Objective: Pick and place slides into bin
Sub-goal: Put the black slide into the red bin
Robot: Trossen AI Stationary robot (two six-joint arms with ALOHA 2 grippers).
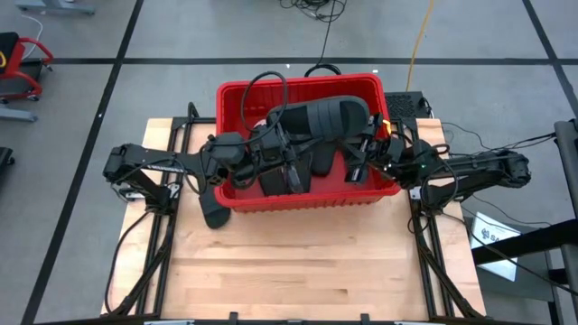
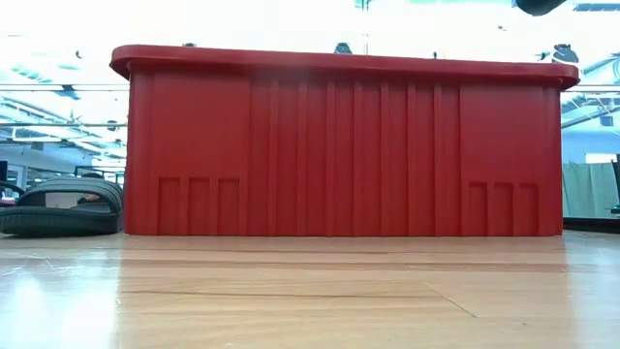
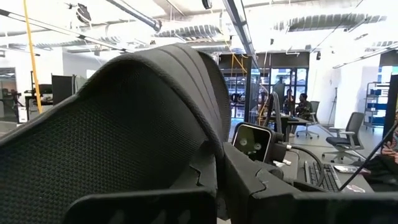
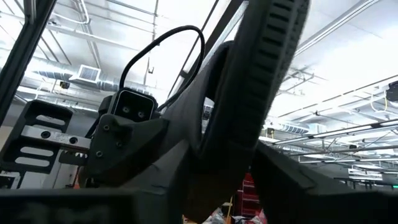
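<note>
A black wide-strap slide point(image 1: 323, 117) hangs over the red bin point(image 1: 237, 94), between both grippers. My left gripper point(image 1: 274, 137) is shut near its middle, and the slide's mesh strap point(image 3: 118, 124) fills the left wrist view. My right gripper point(image 1: 373, 135) closes on its right end, where the ridged sole point(image 4: 264, 68) runs down between the fingers. More black slides point(image 1: 285, 173) lie on the bin's floor. Another black slide point(image 2: 63, 207) rests sole-down on the table, left of the bin. My left gripper holds the slide near its middle, coming level from the table's left. The strap hides the place of contact in the wrist view. The slide is lifted clear above the bin's inside. My right gripper has the sole's edge point(image 4: 217, 146) between its two fingers at the slide's right end. It comes from the table's right, slanting upward, with the fingers across the sole. The slide stands on edge in this view, clear of the bin's contents.
The bin's tall front wall point(image 2: 339, 155) stands across the middle of the table. Bare wooden tabletop point(image 1: 298, 262) lies on its near side. Cables point(image 1: 271, 86) loop over the bin's far rim. People sit at desks in the room beyond point(image 3: 301, 106).
</note>
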